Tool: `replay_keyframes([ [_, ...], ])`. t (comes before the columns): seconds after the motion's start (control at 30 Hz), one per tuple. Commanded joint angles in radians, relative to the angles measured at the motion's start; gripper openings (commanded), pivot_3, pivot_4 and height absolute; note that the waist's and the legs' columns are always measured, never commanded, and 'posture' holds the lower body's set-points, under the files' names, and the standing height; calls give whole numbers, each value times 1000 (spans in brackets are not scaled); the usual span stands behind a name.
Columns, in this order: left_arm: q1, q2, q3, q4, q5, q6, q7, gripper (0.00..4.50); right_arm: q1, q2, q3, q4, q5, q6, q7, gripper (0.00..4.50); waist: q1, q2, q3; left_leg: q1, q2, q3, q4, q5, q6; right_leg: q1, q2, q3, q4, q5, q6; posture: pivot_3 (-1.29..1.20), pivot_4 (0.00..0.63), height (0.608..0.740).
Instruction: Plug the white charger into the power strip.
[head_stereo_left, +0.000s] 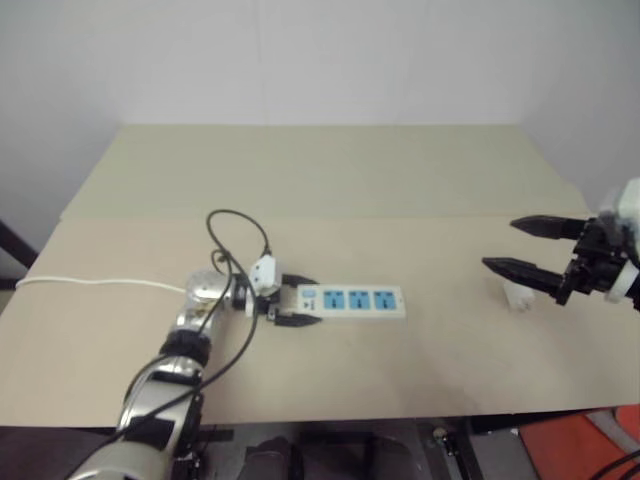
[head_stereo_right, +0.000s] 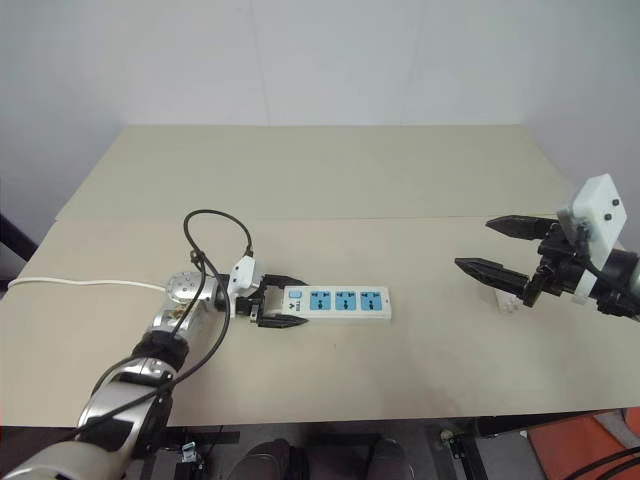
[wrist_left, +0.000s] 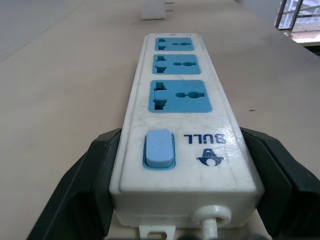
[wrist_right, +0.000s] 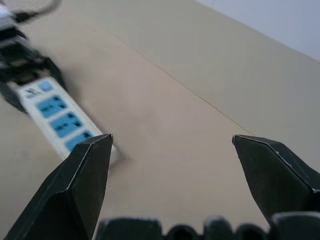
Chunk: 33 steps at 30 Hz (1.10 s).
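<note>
The power strip (head_stereo_left: 355, 300) lies flat on the table near the centre, a white bar with three blue sockets (wrist_left: 180, 95) facing up. My left gripper (head_stereo_left: 312, 302) is shut on its switch end, one black finger on each long side. The white charger (head_stereo_left: 518, 294) stands on the table at the right, small and partly hidden behind my right gripper. My right gripper (head_stereo_left: 499, 244) hangs above the table just over the charger, open with nothing between its fingers, and points left towards the strip (wrist_right: 57, 117).
The strip's thin white cord (head_stereo_left: 90, 282) trails left across the beige table (head_stereo_left: 330, 180) to its edge. A black cable (head_stereo_left: 235, 230) loops above my left wrist. The table's front edge runs well below the strip. A red object (head_stereo_left: 580, 445) lies on the floor at the right.
</note>
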Motion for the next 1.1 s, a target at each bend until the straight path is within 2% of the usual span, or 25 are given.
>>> replay_keyframes([
  [0.03, 77, 21, -39, -125, 12, 70, 45, 3273, -41, -36, 7, 6, -28, 61, -59, 4500, 2, 0, 0, 0, 0, 0, 0, 0, 0, 0, 0, 0, 0, 0, 0, 0, 150, 740],
  [0.2, 115, 26, -53, -196, -9, 140, 86, 3273, -149, -81, 79, 51, -56, 212, -150, 4500, 4, 1, -1, 1, 0, 0, 0, 0, 0, 0, -1, 0, -1, 0, 0, 0, 150, 740],
  [0.33, 111, 28, -64, -230, -33, 208, 86, 3273, -291, -104, 142, 123, -61, 368, -220, 4500, 4, 1, -1, 1, -1, 0, 0, 0, 0, 0, -1, 0, -1, 0, 0, 0, 150, 740],
  [0.5, 91, 32, -86, -222, -31, 210, 68, 3273, -498, -132, 288, 237, -110, 638, -307, 4500, 5, 1, -1, -1, -1, 0, 0, 0, 0, -1, -2, 0, -1, 0, 0, 0, 150, 740],
  [0.67, 62, 24, -109, -183, -23, 183, 57, 3273, -717, -133, 467, 386, -162, 846, -316, 4500, 5, 1, -1, -2, -1, 0, 0, 0, 0, -3, -2, 0, -2, 0, 0, 0, 150, 740],
  [0.87, 51, 4, -121, -152, -18, 159, 76, 3273, -814, -110, 612, 532, -241, 849, -297, 4500, 5, 1, -1, -5, -2, -1, 0, 0, 0, -3, -2, -1, -1, 0, 0, 0, 150, 740],
  [1.1, 58, 4, -127, -146, -19, 148, 79, 3273, -860, -44, 751, 688, -327, 759, -231, 4500, 2, 2, -1, -4, -2, 0, 1, 0, 0, -2, -2, -1, -1, 0, 1, 0, 150, 740],
])
